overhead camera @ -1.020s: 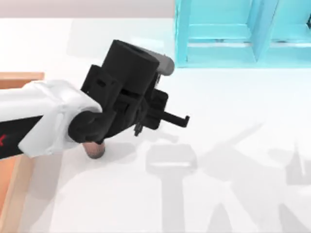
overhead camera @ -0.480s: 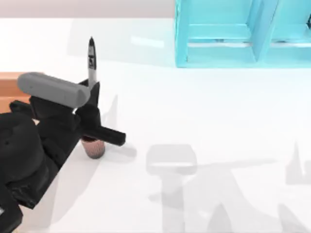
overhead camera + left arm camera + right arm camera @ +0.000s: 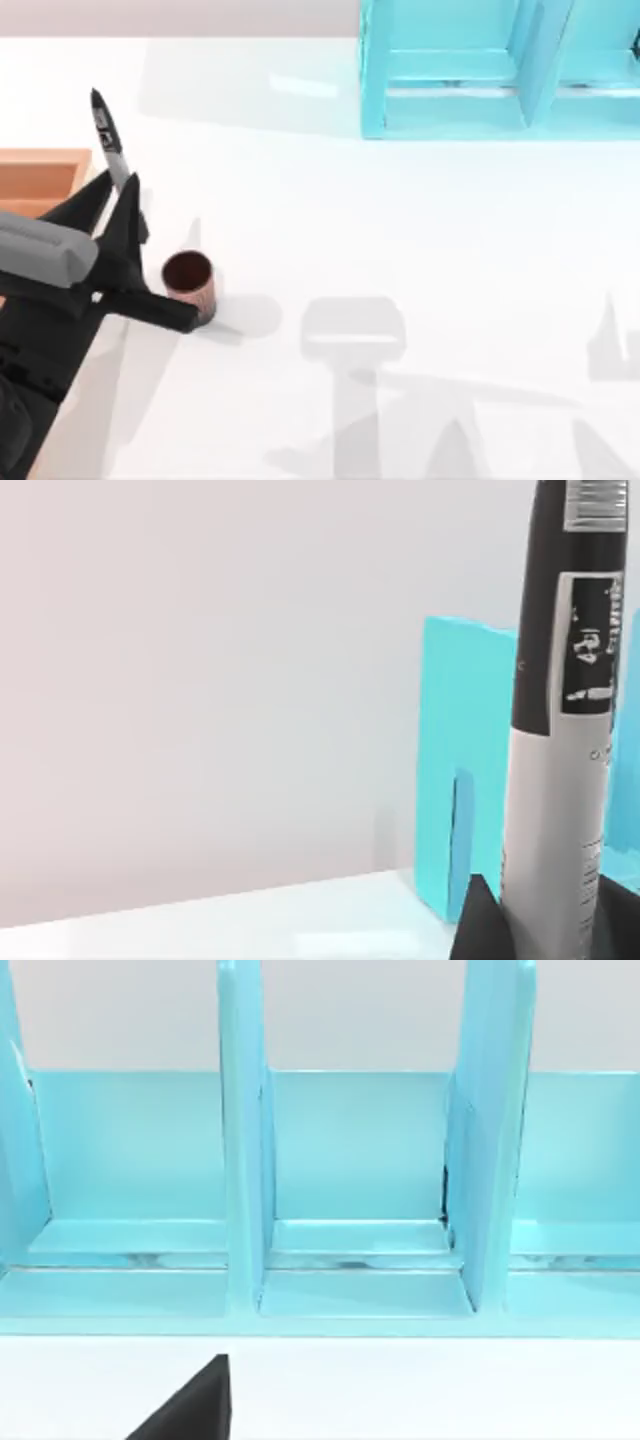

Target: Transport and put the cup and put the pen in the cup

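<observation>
- At the table's left edge, my left gripper is clenched on the pen, which rises out of the fingers with its tapered cap end up and leaning slightly toward the far left.
- In the left wrist view the pen stands nearly upright, its long axis close to vertical, label band facing the camera.
- Just to the right of the gripper, the cup sits upright on the white table, mouth open and dark inside; it lies beside the pen and nearer to me, not beneath it.
- I judge the coming move must carry the pen right and toward me until it hangs over the cup's mouth, then lower it.
- Nothing stands between them; an orange tray lies close behind the gripper.
- Farther back, the blue shelf unit stands well apart.
- My right arm is parked, facing the shelf.
</observation>
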Robot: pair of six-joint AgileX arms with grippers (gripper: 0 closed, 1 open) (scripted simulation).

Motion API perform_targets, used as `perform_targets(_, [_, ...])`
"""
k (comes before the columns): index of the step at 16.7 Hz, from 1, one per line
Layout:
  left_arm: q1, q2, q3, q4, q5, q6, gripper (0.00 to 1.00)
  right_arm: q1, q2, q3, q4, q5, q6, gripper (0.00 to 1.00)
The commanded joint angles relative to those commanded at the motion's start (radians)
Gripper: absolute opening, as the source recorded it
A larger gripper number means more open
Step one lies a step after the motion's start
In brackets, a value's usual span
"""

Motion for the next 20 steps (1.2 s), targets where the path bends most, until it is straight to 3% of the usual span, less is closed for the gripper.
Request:
perform_targets(6, [0.000, 0.020, 0.010, 0.013, 0.001, 0.000, 0.00, 0.000, 0.000, 0.000, 0.000, 0.000, 0.000, 1.00])
perform_targets(15, [0.045, 0.373, 0.080, 0.280, 0.048, -0.007, 0.00, 0.000, 0.000, 0.000, 0.000, 0.000, 0.000, 1.00])
perform_targets(20, [0.056, 0.407, 0.091, 0.313, 0.062, -0.007, 0.00, 0.000, 0.000, 0.000, 0.000, 0.000, 0.000, 1.00])
